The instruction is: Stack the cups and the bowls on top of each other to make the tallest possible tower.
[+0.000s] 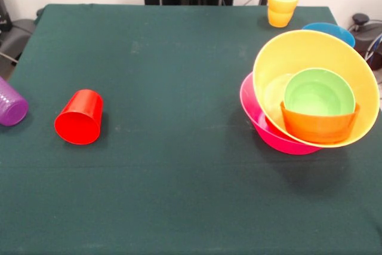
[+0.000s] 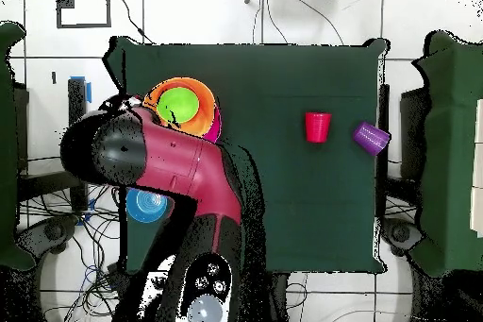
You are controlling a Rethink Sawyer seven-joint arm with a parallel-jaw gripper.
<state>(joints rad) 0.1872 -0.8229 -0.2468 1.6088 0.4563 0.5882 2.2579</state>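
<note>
The red and black arm (image 2: pixel 179 162) reaches over the green table (image 2: pixel 283 148) and covers part of the tower (image 2: pixel 184 106); its gripper is hidden. Beside the arm sits a blue bowl (image 2: pixel 146 203). Well away lie a red cup (image 2: pixel 318 127) and a purple cup (image 2: pixel 372 137).

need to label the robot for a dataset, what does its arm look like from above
Only the overhead view shows the arm. It is built of thick rounded segments: a bulky glossy black housing at one end, then a dark red shell running along the link toward the base. Near the base sits a pale grey panel with small round buttons. The end effector is not visible in either view.
</note>
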